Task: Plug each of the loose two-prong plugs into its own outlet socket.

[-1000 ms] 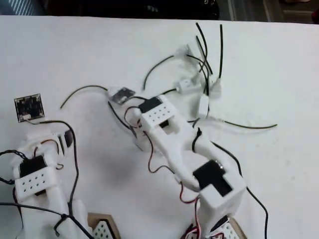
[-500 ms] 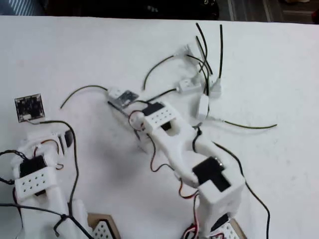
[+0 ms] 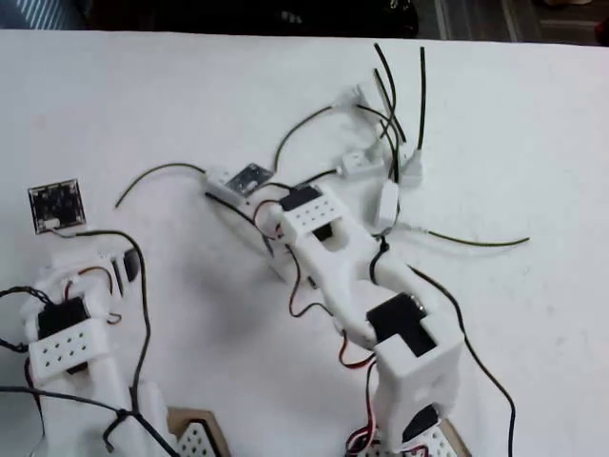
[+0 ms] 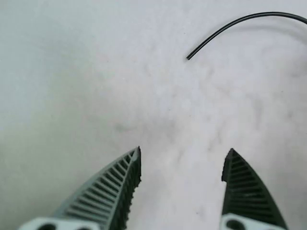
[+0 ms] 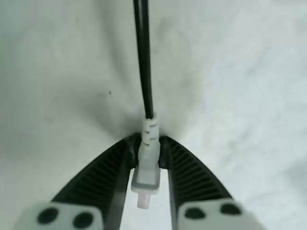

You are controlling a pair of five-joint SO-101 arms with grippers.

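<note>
Right wrist view: the right gripper pinches the plug lengthwise, its cord running straight up the frame, away from the claw.

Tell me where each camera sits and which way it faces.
High view: fixed above, looking down on the white table; left arm at lower left, right arm mid-table.
Left wrist view: on the left arm, facing bare table past the open left gripper.
Right wrist view: on the right arm, facing the table past the right gripper, shut on a white plug.
Shared: high and left wrist views both show the loose black wire.
</note>
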